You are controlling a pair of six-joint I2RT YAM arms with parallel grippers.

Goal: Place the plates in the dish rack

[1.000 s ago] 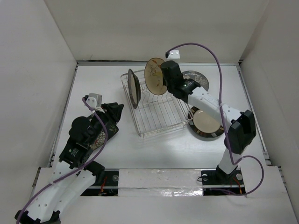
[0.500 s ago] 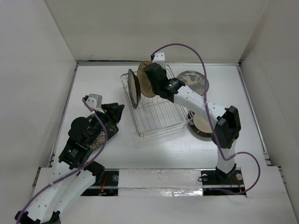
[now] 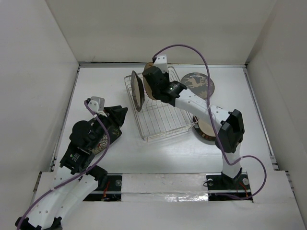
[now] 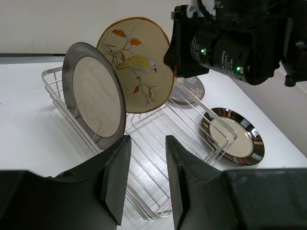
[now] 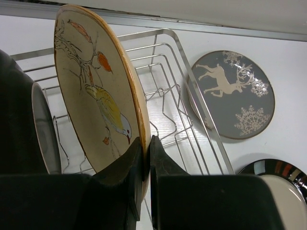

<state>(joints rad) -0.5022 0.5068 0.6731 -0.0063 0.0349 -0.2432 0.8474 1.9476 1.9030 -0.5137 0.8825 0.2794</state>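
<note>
Top external view: the dish rack (image 3: 165,132) sits slightly skewed on the white bench (image 3: 96,81), ahead of and between the two arms.
Right end effector (image 5: 145,160): closed on the right-hand rim of the tan plate (image 5: 91,91), one finger pressed to each face. The arm reaches across the rack towards its far left part.
Tan plate: held on edge above the rack's far end, its bird-and-branch picture turned towards the left wrist camera. It is just beside the plate already standing in the rack. Whether its lower edge touches the wires cannot be told.
Standing dark-rimmed plate (image 4: 96,98): on edge among the wires at the rack's left end, leaning a little, with its cream centre facing the left wrist camera.
Grey deer plate (image 5: 233,93): flat on the bench outside the rack, near its far right corner.
Second dark-rimmed plate (image 4: 233,136): flat on the bench just beside the rack's right side. In the top external view the right arm partly covers it.
Dark patterned plate (image 3: 100,142): on the bench at the near left, mostly hidden beneath the left arm, so its outline cannot be made out.
Left end effector (image 4: 146,177): open with nothing between the fingers, held to the left of the rack and pointing towards it.
</note>
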